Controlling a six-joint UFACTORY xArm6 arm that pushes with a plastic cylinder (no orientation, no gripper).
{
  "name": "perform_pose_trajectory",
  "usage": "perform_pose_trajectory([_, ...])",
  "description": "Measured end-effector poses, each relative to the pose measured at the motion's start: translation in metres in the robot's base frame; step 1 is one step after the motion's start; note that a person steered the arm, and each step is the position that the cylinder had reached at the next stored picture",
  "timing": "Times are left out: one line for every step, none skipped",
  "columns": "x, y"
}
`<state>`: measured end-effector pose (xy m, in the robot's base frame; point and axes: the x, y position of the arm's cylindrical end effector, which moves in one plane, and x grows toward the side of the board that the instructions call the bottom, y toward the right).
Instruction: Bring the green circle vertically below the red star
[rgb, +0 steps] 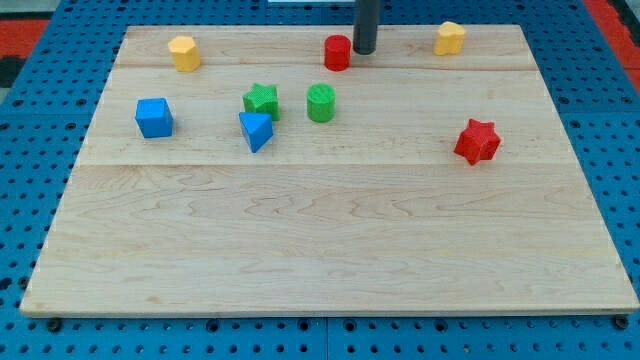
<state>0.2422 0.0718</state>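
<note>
While my tip (364, 51) is sitting near the view's top edge of the worktop (320, 250), just beside the right flank of the red cylinder (338, 52), I am judging the task as barely begun. No fingers are fitted on this rod, so nothing is being grasped or released; it can only push. The green circle (321, 103) is lying below and slightly to the view's left of my tip, apart from it, with the green star (261, 100) and the blue triangle (256, 130) just to its left. The red star (477, 141) is resting well apart toward the view's right, and lower in the view than the green circle. So the circle is needing to travel rightward and downward past the star's row. Nothing of that is showing as done yet.
</note>
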Motion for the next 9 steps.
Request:
perform_pose_trajectory([0.022, -0.005])
perform_pose_trajectory([0.024, -0.047])
perform_pose_trajectory([0.012, -0.059])
perform_pose_trajectory([0.025, -0.046])
perform_pose_trajectory([0.069, -0.057])
perform_pose_trajectory([0.080, -0.090])
perform_pose_trajectory([0.108, -0.092])
perform_pose_trajectory([0.135, -0.092])
perform_pose_trajectory([0.136, -0.089])
